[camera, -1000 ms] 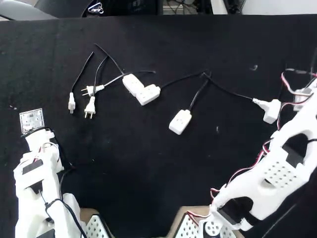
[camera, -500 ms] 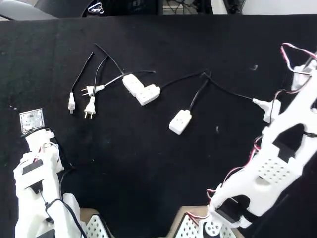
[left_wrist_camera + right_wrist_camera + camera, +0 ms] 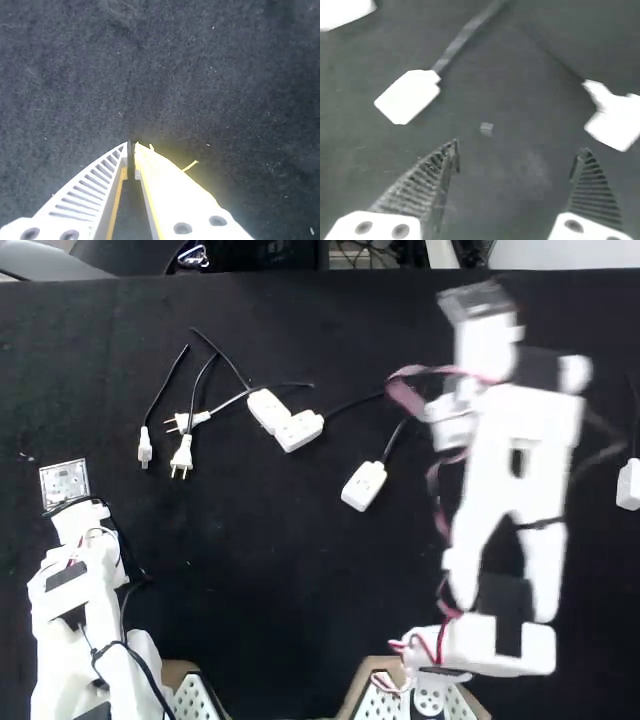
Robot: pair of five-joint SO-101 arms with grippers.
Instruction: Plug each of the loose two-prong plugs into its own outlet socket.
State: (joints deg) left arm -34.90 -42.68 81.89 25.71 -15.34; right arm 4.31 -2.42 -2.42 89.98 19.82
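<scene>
The right gripper (image 3: 517, 150) is spread wide and the left gripper (image 3: 131, 146) is pressed together; both are empty. Left of the double outlet block (image 3: 285, 420) lie three loose plugs (image 3: 182, 455). They are probably light and hard and may be dragged by their soft cords, so pinch the white body behind the prongs.

1. A table (image 3: 300, 580) covered with a black, felt-like cloth (image 3: 210, 70) spans the work area. Pale lint specks show on the fabric.
2. Beyond the table's far edge, at its left corner: a pale grey rounded surface (image 3: 40, 260).
3. Beyond the far edge, centre: dark equipment with tangled cables (image 3: 350, 252).
4. Beyond the far edge, right corner: a white panel (image 3: 565, 252).
5. At the table's near edge, centre: a tan board (image 3: 365, 668).
</scene>
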